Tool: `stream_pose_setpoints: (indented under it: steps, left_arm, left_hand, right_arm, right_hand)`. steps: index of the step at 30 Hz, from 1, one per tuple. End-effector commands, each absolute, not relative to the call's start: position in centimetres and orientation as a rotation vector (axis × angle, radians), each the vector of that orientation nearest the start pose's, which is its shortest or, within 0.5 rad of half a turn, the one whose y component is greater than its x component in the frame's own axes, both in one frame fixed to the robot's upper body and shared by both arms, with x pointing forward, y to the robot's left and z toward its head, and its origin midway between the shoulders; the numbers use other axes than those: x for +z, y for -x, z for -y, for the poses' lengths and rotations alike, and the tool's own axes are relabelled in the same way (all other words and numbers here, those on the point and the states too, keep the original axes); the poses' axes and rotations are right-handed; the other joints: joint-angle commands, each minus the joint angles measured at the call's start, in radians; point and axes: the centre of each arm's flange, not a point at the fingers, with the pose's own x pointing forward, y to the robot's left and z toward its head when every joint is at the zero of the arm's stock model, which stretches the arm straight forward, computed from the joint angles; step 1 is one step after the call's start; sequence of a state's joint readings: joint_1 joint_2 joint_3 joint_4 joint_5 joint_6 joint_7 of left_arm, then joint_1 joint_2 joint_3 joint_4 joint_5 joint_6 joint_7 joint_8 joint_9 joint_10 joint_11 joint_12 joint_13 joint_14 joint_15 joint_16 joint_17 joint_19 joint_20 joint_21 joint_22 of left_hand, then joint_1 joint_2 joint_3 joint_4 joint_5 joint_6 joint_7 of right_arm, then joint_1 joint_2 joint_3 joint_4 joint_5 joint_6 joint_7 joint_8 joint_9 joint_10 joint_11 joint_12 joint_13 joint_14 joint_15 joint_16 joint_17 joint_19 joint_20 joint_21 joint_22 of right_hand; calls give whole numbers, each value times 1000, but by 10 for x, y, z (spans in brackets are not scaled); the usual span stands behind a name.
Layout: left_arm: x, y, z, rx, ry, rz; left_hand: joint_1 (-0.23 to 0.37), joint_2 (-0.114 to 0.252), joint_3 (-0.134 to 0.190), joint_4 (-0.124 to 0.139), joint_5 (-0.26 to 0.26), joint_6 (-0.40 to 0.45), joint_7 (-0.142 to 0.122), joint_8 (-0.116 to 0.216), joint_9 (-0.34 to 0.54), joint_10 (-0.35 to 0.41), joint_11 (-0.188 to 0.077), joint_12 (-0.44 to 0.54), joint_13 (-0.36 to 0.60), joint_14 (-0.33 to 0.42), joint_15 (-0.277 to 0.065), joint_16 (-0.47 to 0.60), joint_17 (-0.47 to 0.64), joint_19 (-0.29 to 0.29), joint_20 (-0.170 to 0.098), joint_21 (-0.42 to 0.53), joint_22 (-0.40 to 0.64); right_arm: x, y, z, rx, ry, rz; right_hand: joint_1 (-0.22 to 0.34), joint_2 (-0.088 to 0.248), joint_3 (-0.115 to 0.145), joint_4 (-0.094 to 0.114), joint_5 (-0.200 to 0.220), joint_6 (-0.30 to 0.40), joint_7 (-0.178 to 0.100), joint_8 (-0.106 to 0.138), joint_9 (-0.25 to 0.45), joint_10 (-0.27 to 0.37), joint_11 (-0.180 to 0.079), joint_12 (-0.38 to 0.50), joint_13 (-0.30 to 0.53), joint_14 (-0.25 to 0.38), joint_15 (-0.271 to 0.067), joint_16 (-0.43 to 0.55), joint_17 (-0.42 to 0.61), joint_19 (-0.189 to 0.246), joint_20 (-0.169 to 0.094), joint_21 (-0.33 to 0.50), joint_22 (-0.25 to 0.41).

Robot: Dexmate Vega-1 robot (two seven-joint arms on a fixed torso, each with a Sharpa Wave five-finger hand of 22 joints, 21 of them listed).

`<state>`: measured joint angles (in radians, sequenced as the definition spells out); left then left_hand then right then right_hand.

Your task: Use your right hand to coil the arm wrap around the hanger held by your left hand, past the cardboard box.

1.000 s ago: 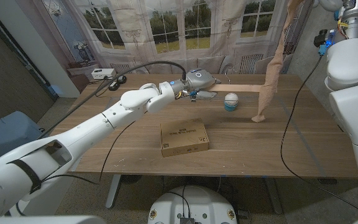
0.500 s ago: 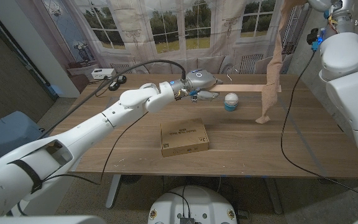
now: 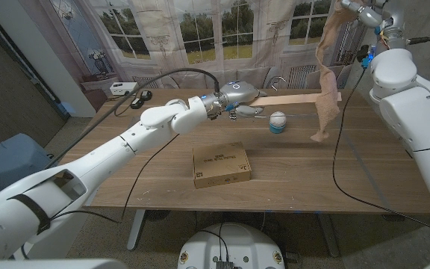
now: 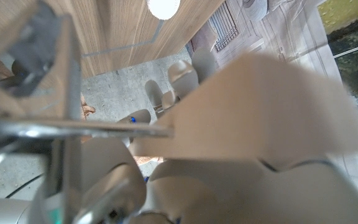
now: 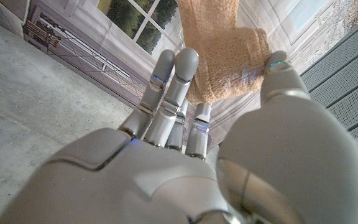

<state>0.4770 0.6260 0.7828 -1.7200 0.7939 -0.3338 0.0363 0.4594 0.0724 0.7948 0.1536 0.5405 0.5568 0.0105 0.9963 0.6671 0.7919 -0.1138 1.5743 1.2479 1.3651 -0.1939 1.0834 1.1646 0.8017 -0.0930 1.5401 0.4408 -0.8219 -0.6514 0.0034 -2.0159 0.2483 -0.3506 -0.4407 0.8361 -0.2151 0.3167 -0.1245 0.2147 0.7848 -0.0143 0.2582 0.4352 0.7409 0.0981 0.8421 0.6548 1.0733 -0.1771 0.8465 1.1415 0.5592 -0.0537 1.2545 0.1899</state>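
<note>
The left hand (image 3: pixel 239 95) grips the wooden hanger (image 3: pixel 293 99) above the table's (image 3: pixel 163 179) far side, at 12 o'clock from the cardboard box (image 3: pixel 221 165). The right hand (image 5: pixel 185 124), raised at 2 o'clock, pinches the tan arm wrap (image 3: pixel 327 82), which drapes over the hanger's end down to the tabletop.

The right hand (image 3: pixel 349 7) is partly cut off at the head view's top edge; the hanger (image 4: pixel 79 127) blurs close up.
</note>
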Motion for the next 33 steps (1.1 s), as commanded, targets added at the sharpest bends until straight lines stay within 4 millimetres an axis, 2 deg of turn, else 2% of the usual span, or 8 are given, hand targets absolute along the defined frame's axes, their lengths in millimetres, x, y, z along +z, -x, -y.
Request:
stream_pose_setpoints:
  steps: [1,15,22,28,33]
  left_arm:
    - [107,-525,-48,-321,-1500,1375]
    - [121,-535,-58,-280,-1378,1360]
    - [127,-542,-73,-242,-1245,1366]
    - [123,-536,-74,-51,-1543,1437]
    - [124,-539,-81,-45,-1554,1412]
  left_hand:
    - [-11,1,13,8,2,-4,-2,9,5,3,-1,7,2,3,-4,4,7,-7,-40,7,5]
    - [-13,2,14,8,1,-9,-1,18,3,6,0,8,2,7,-4,6,6,-4,-41,5,1]
    - [-13,2,14,8,0,-9,-3,21,0,6,0,8,2,6,-5,8,10,-5,-42,7,5]
    - [-14,2,14,8,0,-7,-3,22,-5,5,-2,7,2,2,-3,8,11,-5,-41,4,1]
    - [-14,1,14,8,0,-9,-4,23,-7,6,-3,8,2,2,-2,4,5,-5,-41,4,1]
  right_arm:
    - [196,-526,363,-395,203,830]
    - [179,-556,338,-312,183,811]
    - [170,-560,337,-307,177,785]
    - [168,-556,342,-326,173,781]
    - [169,-555,342,-331,177,781]
  right_hand:
    - [390,385,1,-4,-1,249,39,-4,2,180,-136,-1,4,3,-39,-1,5,-7,-17,11,1]
    - [392,384,-1,-5,-2,251,42,-9,5,183,-133,-4,3,4,-39,-2,8,-10,-17,23,-3]
    - [393,383,-2,-6,-2,252,42,-12,5,184,-134,-5,5,5,-40,-3,8,-11,-15,31,-4]
    - [394,384,-1,-6,-2,253,44,-14,7,186,-132,-6,4,7,-39,-2,11,-11,-15,35,-5]
    - [394,385,-1,-5,-2,254,45,-15,7,185,-132,-7,6,6,-39,-2,13,-14,-15,37,-6]
